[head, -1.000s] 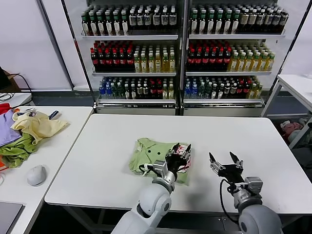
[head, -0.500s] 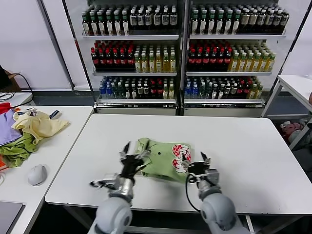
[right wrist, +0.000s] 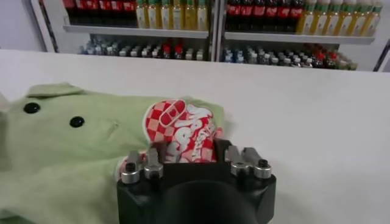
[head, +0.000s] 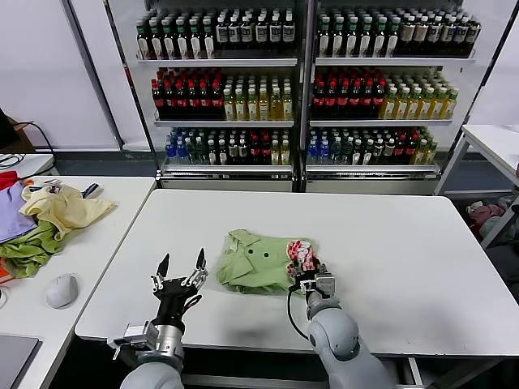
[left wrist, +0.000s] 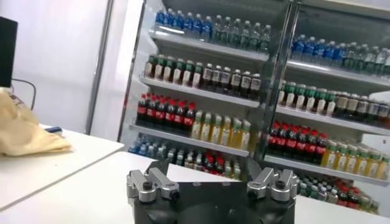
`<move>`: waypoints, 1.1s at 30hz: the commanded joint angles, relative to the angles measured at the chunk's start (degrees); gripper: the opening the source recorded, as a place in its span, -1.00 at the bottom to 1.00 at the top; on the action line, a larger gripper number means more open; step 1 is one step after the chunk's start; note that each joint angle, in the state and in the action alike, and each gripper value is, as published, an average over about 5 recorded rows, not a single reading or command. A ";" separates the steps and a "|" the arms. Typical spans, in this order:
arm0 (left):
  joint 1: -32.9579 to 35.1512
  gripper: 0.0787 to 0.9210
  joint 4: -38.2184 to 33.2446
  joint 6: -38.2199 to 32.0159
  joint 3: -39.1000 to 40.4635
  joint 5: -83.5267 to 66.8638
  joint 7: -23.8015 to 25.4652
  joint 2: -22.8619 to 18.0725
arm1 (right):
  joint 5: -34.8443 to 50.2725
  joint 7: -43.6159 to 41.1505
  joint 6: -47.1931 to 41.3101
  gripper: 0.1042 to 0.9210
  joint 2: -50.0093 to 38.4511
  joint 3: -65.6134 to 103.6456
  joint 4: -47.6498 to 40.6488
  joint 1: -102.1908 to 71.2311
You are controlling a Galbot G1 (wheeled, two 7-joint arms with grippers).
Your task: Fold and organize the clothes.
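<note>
The light green shirt (head: pixel 259 263) lies bunched in the middle of the white table (head: pixel 389 235), buttons up, with its red-and-white graphic (head: pixel 300 253) at its right end. It also shows in the right wrist view (right wrist: pixel 67 152). My right gripper (head: pixel 309 275) is at the shirt's right edge, closing on the fabric at the graphic (right wrist: pixel 183 125), which sits between its fingers (right wrist: pixel 223 150). My left gripper (head: pixel 180 269) is open and empty, fingers pointing up, over the table's front just left of the shirt. The left wrist view shows that gripper (left wrist: pixel 207 170) facing the shelves, with no shirt in it.
A side table (head: pixel 113 235) on the left holds a pale yellow garment (head: pixel 63 207), a darker green one (head: pixel 28 250), a purple one (head: pixel 10 215) and a mouse (head: pixel 61 290). Bottle shelves (head: pixel 300 89) stand behind the table. Another white table (head: pixel 496 139) is at the far right.
My left gripper has come off the shirt and moved left to the table's front. My right gripper has moved left onto the shirt's graphic edge and is closing on it. The shirt is more bunched.
</note>
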 commanded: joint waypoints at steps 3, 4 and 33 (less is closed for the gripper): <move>3.83 0.77 -1.89 -1.34 -1.04 1.66 -0.08 0.62 | -0.77 -2.76 -0.46 -0.25 -5.24 0.82 -9.11 10.36; 3.80 0.77 -1.85 -1.31 -0.83 1.81 -0.06 0.61 | -0.81 -3.37 -0.33 -0.32 -6.05 1.05 -10.12 11.58; 5.03 0.77 -4.04 -0.96 2.57 5.45 2.00 0.18 | 0.36 -12.10 20.86 0.34 -12.92 24.30 24.54 -26.28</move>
